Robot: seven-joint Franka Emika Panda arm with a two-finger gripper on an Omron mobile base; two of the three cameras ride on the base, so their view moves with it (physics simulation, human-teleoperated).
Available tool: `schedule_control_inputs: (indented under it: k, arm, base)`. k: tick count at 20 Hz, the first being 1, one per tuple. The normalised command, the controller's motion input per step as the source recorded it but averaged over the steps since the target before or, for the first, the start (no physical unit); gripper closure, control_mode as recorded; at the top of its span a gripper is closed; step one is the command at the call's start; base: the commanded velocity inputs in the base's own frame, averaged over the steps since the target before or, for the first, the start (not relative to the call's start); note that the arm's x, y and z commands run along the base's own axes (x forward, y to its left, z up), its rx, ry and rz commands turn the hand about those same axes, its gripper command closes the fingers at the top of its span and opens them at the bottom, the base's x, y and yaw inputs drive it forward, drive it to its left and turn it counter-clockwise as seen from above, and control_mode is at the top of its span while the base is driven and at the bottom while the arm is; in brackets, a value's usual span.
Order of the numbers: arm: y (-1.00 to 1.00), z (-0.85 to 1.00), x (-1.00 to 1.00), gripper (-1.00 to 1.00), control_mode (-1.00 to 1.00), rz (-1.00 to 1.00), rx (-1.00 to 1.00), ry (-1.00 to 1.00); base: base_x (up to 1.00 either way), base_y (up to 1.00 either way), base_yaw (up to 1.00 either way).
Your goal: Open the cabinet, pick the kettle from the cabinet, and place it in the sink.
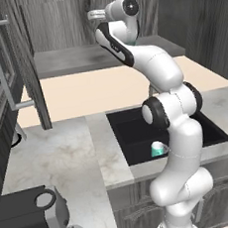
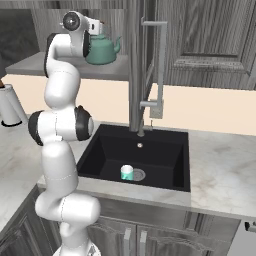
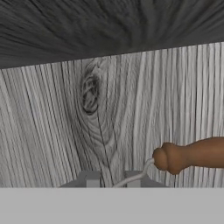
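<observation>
The cabinet's left door (image 1: pixel 27 70) stands swung open, its pale bar handle (image 1: pixel 0 63) facing out. On the cabinet shelf (image 2: pixel 35 65) sits the teal kettle (image 2: pixel 103 50), spout to the right. My gripper (image 2: pixel 99 26) reaches in just above the kettle's lid. In the hand view the finger tips (image 3: pixel 91 178) stand close together on the thin wire of the kettle's handle, beside its brown wooden grip (image 3: pixel 192 154). Below lies the black sink (image 2: pixel 165 150), also seen from the left side (image 1: pixel 125 129).
A small teal-and-white cup (image 2: pixel 127 173) stands in the basin near the drain. The open door's edge (image 2: pixel 135 65) and its handle (image 2: pixel 161 65) hang over the counter left of the sink. A dark coffee machine (image 1: pixel 27 215) occupies the counter at front left. A white object (image 2: pixel 7 107) stands far left.
</observation>
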Motion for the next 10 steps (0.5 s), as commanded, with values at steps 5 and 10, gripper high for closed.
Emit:
schedule_control_inputs:
  k: [5,10]
  arm:
    - [0.00,0.00,0.00,1.00,-1.00,0.00,0.00,0.00]
    - [0.03,0.01,-0.05,1.00,-1.00,0.00,0.00,0.00]
  base:
    - [0.00,0.00,0.00]
    - [0.00,0.00,0.00]
